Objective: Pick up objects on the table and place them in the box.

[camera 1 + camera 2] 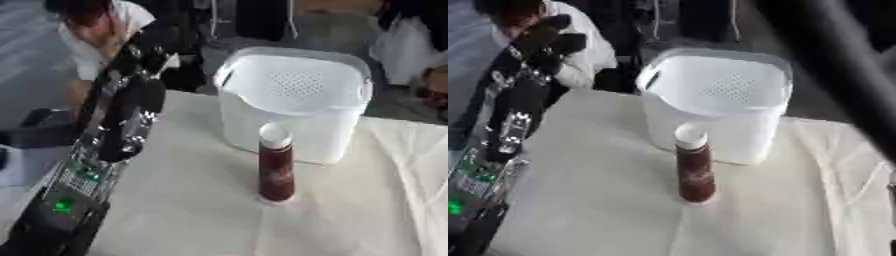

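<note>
A dark red bottle (276, 172) with a white cap stands upright on the cloth-covered table (175, 200), just in front of the white plastic basket (302, 85). The basket looks empty from here. My left arm runs up the left side of the table, and my left hand (144, 50) is raised beyond the table's far left corner, well apart from the bottle and left of the basket; it is blurred. In the right eye view a dark blurred bar, my right arm (837, 70), crosses the upper right above the basket. The right hand itself is out of view.
The white cloth (815, 200) lies wrinkled at the right side of the table. My left forearm (79, 185), with green lights on it, runs along the table's left edge. Dark furniture stands behind the basket.
</note>
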{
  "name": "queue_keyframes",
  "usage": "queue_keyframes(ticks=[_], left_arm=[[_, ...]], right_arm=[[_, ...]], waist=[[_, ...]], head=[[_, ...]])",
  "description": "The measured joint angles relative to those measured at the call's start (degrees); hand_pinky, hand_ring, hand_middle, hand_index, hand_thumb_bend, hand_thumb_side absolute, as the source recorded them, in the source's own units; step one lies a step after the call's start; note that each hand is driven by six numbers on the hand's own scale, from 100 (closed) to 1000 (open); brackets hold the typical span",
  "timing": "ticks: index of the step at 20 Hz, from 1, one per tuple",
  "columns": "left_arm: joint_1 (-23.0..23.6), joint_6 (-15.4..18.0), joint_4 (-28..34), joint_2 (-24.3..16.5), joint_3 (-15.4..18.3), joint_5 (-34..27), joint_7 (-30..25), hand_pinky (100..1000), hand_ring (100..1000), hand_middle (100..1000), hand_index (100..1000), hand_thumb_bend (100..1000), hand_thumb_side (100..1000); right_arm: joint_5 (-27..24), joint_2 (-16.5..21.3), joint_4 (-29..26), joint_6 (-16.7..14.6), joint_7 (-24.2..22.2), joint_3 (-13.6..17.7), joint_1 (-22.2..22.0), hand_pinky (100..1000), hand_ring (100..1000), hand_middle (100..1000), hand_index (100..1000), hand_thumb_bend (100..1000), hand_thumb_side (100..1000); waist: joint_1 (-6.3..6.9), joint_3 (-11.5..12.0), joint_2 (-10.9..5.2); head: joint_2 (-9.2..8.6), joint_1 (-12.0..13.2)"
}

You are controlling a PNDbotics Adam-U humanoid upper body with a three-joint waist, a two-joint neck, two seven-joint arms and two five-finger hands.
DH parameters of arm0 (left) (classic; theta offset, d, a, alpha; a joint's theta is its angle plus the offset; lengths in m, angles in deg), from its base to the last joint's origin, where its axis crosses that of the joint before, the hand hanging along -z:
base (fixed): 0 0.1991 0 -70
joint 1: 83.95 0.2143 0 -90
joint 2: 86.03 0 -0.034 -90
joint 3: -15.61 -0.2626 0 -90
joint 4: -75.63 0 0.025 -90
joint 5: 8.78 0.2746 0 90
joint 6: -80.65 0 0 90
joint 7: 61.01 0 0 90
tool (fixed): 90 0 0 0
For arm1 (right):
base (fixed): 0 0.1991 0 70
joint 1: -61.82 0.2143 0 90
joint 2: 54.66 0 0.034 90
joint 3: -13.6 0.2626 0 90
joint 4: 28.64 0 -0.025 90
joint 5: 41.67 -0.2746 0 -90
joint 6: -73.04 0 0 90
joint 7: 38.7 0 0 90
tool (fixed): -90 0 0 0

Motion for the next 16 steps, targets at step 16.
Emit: queue_keyframes(ticks=[16], left_arm=[[0.0, 0.0, 0.0, -0.4, 0.0, 0.0, -0.2, 904, 847, 916, 905, 100, 649]], right_arm=[[-0.3, 0.0, 0.0, 1.5, -1.2, 0.0, 0.0, 331, 414, 485, 606, 100, 716]], waist=[[-0.05, 0.4, -0.01]], head=[[0.01, 0.0]])
